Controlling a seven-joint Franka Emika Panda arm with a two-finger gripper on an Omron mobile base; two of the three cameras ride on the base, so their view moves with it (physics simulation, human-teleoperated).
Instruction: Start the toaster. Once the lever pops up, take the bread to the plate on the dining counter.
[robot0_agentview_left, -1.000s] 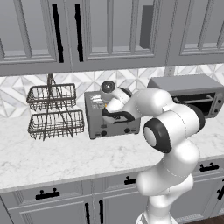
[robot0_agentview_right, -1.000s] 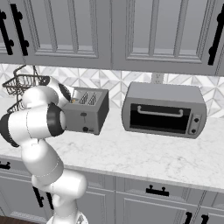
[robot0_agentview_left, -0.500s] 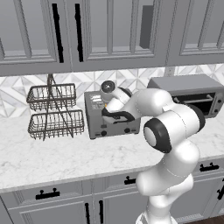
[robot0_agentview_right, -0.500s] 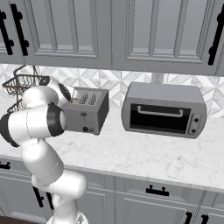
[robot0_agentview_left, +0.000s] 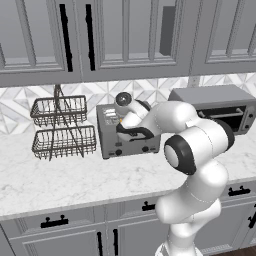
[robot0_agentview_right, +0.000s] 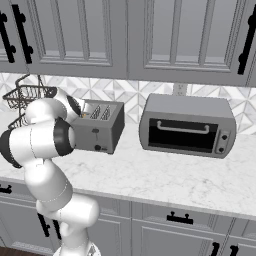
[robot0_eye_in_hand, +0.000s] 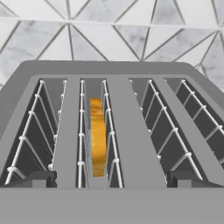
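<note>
In the left base view, the toaster (robot0_agentview_left: 127, 131) stood on the marble counter (robot0_agentview_left: 75, 177) between a wire basket rack (robot0_agentview_left: 62, 127) and the toaster oven (robot0_agentview_left: 220, 107), with the arm's hand over its top. In the right base view, the toaster (robot0_agentview_right: 100, 126) sat left of the toaster oven (robot0_agentview_right: 187, 125). In the hand view, the bread (robot0_eye_in_hand: 97, 135) stood upright in the second slot from the left; the gripper (robot0_eye_in_hand: 111, 178) was spread wide, holding nothing.

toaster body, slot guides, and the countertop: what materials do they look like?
Toaster: looks like matte grey metal, judging by its flat, even shading; painted plastic is possible.
Slot guides: thin pale wire, likely metal, with bright bead-like joints.
Countertop: white with faint grey veining, marble-like stone or a laminate copy.
</note>
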